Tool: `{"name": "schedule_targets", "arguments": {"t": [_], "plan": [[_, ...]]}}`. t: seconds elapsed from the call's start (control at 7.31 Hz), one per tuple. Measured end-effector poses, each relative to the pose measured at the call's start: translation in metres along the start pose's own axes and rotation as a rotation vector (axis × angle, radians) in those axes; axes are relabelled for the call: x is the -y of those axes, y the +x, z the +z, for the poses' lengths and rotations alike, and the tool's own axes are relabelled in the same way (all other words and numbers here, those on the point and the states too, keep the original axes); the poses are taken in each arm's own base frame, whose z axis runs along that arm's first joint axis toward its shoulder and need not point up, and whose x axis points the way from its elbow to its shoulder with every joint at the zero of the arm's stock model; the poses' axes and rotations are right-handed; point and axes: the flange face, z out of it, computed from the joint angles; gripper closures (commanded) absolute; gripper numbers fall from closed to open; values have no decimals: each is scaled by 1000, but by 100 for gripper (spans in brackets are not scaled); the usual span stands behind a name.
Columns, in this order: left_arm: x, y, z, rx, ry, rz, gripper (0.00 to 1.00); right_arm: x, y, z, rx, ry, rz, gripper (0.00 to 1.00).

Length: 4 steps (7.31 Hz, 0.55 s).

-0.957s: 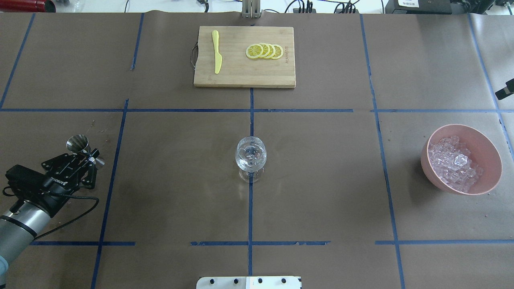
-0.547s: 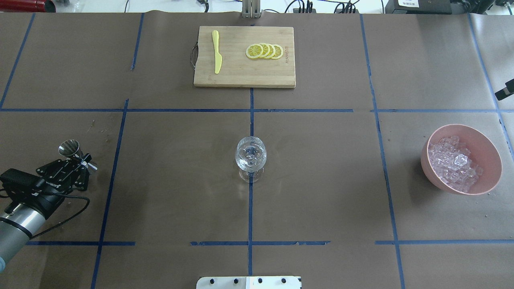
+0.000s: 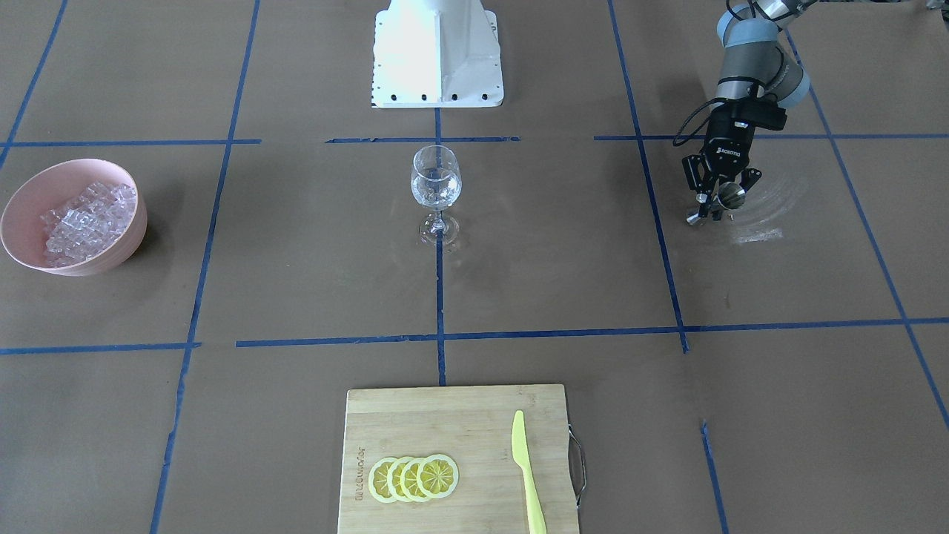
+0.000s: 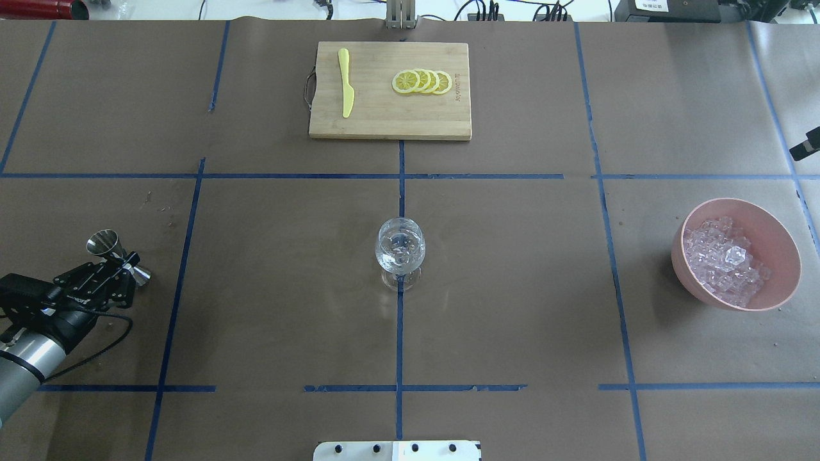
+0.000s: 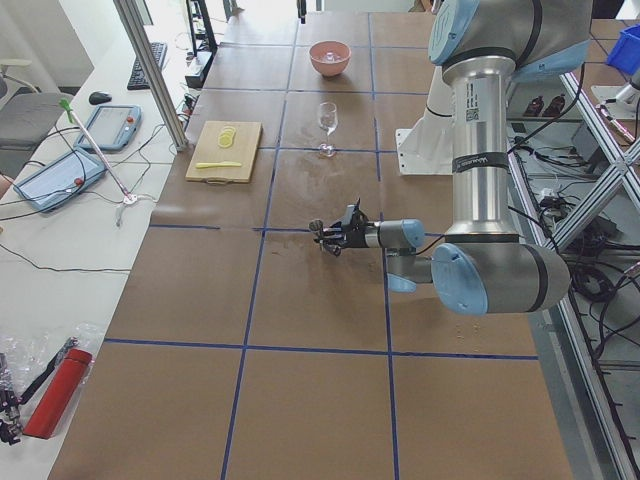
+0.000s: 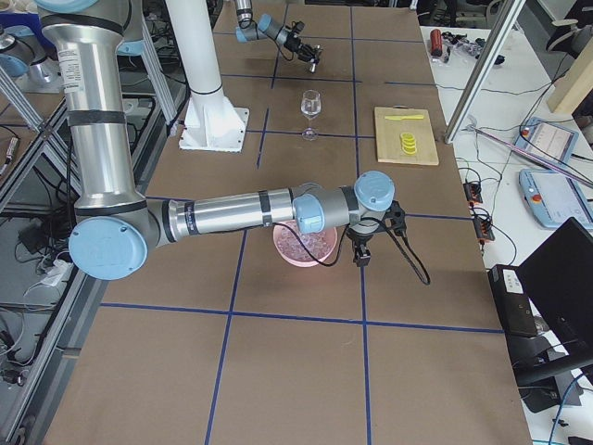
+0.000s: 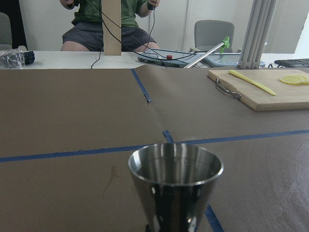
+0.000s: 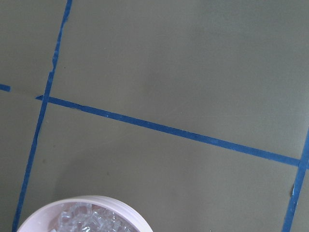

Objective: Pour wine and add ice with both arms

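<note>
Well left of wine glass (image 4: pixel 400 250), left fingers (image 4: pixel 125 262) clamp jigger (image 4: pixel 102 243).

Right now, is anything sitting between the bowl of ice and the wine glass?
Nothing visible. Between the ice in the pink bowl and the wine glass lies only bare brown paper with blue tape lines. The cutting board sits off that line, farther from the robot.
</note>
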Motion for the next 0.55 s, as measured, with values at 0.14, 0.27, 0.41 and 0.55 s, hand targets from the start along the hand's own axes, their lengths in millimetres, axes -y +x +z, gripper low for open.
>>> {"name": "schedule_targets", "arguments": {"t": [0.14, 0.27, 0.41, 0.55], "plan": [[1, -2, 0, 10, 14, -3, 100, 0, -1, 0, 0, 1, -1, 0], [1, -5, 0, 23, 29, -2, 100, 0, -1, 0, 0, 1, -1, 0], [1, -6, 0, 35, 43, 1, 100, 0, -2, -1, 0, 1, -2, 0], [-1, -9, 0, 46, 53, 8, 99, 0, -2, -1, 0, 2, -2, 0]]}}
